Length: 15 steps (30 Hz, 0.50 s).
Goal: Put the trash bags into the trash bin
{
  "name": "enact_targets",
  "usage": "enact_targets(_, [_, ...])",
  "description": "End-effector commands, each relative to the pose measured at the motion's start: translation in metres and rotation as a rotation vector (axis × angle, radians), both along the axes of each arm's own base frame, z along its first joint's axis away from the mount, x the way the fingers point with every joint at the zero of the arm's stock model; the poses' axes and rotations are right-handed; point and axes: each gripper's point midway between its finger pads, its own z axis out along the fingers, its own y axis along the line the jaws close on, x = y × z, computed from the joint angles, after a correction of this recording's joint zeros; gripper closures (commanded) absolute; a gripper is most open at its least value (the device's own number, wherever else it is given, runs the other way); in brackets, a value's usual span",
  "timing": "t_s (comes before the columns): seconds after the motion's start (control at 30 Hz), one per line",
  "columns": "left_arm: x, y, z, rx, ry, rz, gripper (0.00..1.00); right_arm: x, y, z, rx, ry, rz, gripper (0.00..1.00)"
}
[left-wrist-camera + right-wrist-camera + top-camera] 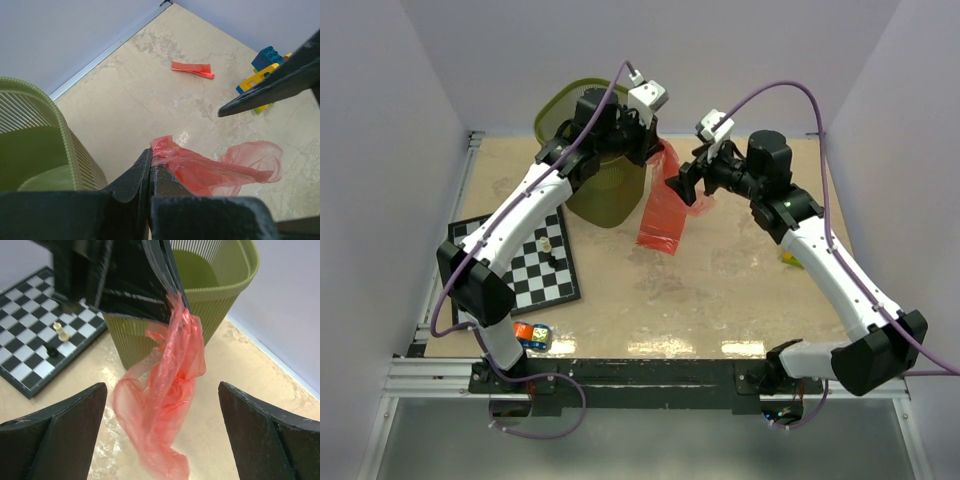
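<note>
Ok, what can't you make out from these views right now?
- Inside of the trash bin: top view, the left arm covers most of its mouth; wrist views show only some wall and part of the floor, so contents unknown.
- The small red strip: clear only from left wrist; top view, the right gripper covers most of it.
- The toy blocks: left wrist, partly behind that gripper.
- The trash bag edge inside the shut left gripper: hidden between its fingers.

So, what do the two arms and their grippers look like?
The left arm and right arm have white shells and bulky black joints. A purple cable loops along each. A small white-grey camera sits at each wrist. The left gripper and right gripper are black, with flat tapered fingers.
</note>
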Motion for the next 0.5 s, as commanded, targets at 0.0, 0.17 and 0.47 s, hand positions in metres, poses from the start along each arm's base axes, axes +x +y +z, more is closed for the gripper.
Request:
enact_targets(0.0, [-0.022, 0.003, 0.057, -0.054, -0.124, -0.075, 1.0, 0.009, -0.004, -0.001, -0.062, -0.064, -0.015, 0.07])
enact_targets(0.17, [-0.031, 0.002, 0.064, -0.059, -0.151, -0.116, 1.0, 0.015, -0.011, -0.022, -0.138, -0.059, -0.04, 0.23])
enact_targets(0.47, [-0.041, -0.003, 0.072, -0.065, -0.173, -0.183, 1.0, 0.014, -0.016, -0.046, -0.195, -0.041, -0.042, 0.33])
